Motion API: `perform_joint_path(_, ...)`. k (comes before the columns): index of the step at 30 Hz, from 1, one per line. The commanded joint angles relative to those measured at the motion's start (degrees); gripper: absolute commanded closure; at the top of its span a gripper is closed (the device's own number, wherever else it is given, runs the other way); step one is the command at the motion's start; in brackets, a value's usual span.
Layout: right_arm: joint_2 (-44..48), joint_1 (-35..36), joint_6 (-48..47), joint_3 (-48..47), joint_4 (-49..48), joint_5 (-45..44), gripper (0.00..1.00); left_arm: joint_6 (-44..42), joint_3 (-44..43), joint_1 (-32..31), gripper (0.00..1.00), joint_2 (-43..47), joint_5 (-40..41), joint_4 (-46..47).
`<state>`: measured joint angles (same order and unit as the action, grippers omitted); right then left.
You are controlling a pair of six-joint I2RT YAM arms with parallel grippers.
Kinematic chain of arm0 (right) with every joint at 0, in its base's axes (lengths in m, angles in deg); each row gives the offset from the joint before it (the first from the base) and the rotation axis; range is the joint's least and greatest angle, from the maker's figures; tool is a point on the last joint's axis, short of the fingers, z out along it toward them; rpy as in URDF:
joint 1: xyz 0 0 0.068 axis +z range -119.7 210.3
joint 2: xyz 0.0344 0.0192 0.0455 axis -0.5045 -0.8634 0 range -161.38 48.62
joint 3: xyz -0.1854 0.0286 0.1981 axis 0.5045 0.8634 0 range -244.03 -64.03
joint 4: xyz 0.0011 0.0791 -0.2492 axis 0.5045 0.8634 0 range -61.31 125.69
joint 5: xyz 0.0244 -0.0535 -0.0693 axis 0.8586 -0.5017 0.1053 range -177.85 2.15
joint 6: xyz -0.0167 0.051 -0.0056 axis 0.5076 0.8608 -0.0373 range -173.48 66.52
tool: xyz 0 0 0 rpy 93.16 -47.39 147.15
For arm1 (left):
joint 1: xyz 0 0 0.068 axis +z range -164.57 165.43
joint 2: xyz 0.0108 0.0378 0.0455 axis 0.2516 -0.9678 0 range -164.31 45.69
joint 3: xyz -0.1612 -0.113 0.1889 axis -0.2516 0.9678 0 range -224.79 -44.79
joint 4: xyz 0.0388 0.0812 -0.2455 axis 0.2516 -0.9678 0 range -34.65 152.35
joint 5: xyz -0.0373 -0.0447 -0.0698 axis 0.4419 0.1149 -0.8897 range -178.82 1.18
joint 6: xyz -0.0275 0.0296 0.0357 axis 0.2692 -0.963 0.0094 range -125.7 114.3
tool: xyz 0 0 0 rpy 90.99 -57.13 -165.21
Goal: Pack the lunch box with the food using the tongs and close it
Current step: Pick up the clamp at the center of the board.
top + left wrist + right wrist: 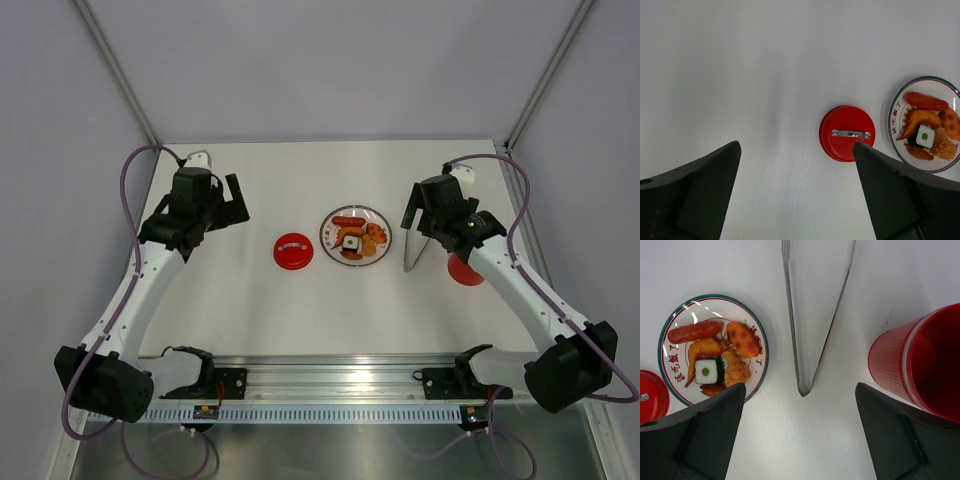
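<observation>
Left tool (795, 146) and right tool (800, 410) are hanging released, and a sloppy pinch is risking skidding tongs (791, 325) into tub (895, 365).

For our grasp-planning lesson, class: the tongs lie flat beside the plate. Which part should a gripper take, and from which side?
Take the tongs across both arms near mid-length, coming straight down from above. They lie flat, joined end toward the near edge, arms spreading in a V; a squeeze there should close the tips without blocking them.
</observation>
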<state>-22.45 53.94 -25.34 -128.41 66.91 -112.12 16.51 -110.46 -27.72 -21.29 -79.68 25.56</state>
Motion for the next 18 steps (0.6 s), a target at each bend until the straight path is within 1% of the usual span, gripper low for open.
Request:
perform_joint_path(1, 0.1, 0.7, 0.5, -1.8, -2.1, 0.8, 0.01, -1.0, -2.4, -0.1, 0.01, 0.7, -1.1, 0.8)
perform_joint_path(6, 0.1, 1.1, -0.2, -1.6, -3.1, 2.7, 0.01, -0.4, -2.5, -0.1, 0.01, 0.2, -1.0, 0.7)
perform_joint_path(10, -1.8, 2.4, 0.3, -2.5, -3.1, 2.3, 0.00, 0.1, -2.5, -0.2, 0.01, -0.3, -1.2, 0.4)
perform_joint_path(14, -7.7, 4.7, 1.2, -4.1, -2.7, 1.5, 0.01, 0.3, -2.5, -0.1, 0.01, -0.3, -1.5, 0.3)
perform_joint_path(18, -13.4, 5.2, 3.4, -5.0, -2.3, 1.5, 0.01, 0.5, -2.7, -0.1, 0.01, -0.5, -1.9, 0.2)
